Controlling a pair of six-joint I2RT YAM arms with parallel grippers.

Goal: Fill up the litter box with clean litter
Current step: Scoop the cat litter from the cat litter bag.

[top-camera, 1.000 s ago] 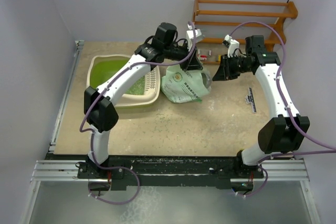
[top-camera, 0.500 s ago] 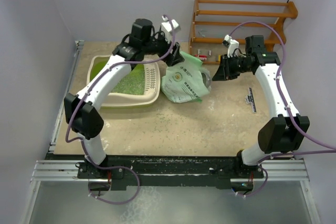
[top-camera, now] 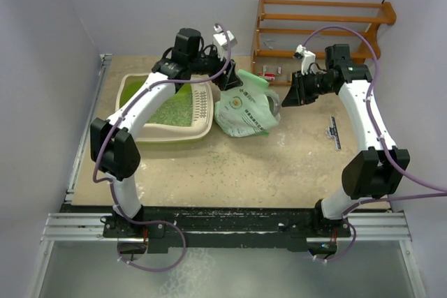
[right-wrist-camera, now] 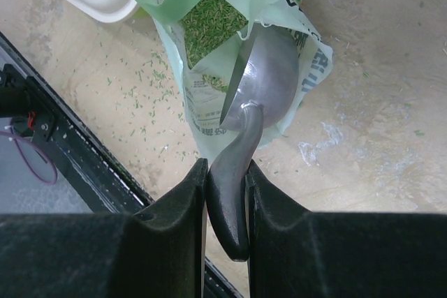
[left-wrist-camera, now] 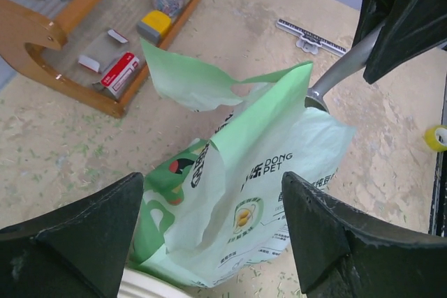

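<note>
Grey walls close in a beige worktop sprinkled with stray pellets, with a wooden rack against the back wall.

The right gripper is pinched on the curved handle of a metal scoop. The handle's long axis runs straight out from the fingers, and the bowl sits in the torn mouth of the pale green bag. The litter shows as a green mass inside the bag just beyond the bowl. Whether the bowl itself is loaded cannot be told.

The left gripper is spread wide and holds nothing. It hangs above the bag's raised flap on the side facing the litter box.

The box lies to the robot's left of the scoop, with the bag between them. Its slotted end is just beside the bag, and a partial layer of pellets covers its floor. The left arm is nearer the box, but the right one has the scoop, so I judge the next carry must cross leftward over the bag.
</note>
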